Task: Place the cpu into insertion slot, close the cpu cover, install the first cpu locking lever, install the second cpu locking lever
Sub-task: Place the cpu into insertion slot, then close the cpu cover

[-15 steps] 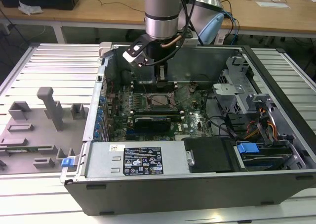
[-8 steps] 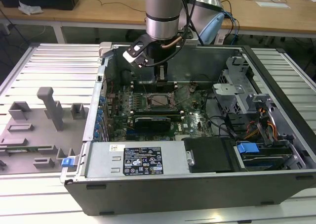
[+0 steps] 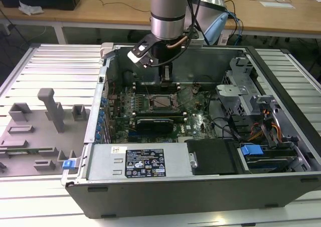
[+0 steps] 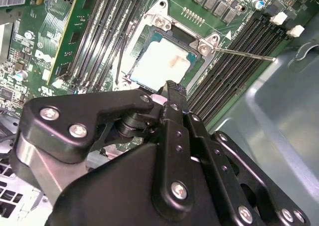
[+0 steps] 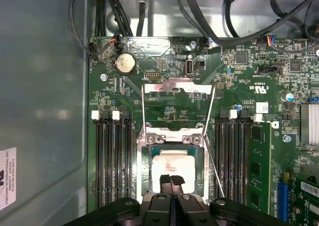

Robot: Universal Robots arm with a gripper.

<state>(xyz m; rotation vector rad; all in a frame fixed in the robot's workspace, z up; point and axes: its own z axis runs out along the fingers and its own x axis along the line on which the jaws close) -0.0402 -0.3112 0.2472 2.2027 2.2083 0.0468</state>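
Observation:
The cpu (image 5: 172,165), a silver-grey square, lies in the insertion slot (image 5: 145,166) on the green board; in the second wrist view the cpu (image 4: 160,61) sits flat inside the dark frame. The cpu cover (image 5: 177,88) stands flipped open behind the slot, with board showing through its window. A thin wire locking lever (image 5: 214,166) slants up beside the slot, also seen as the lever (image 4: 244,54). My gripper (image 5: 172,179) hovers just above the cpu's near edge with its black fingertips pressed together, nothing between them. In the exterior view my gripper (image 3: 165,75) hangs over the slot (image 3: 161,101).
Black memory slots (image 5: 112,161) flank the socket on both sides. Cables (image 5: 199,16) run along the case wall behind the board. The grey case wall (image 5: 45,96) stands close by. A drive cage (image 3: 241,86) and power supply (image 3: 145,162) fill the case on the exterior view's right and front.

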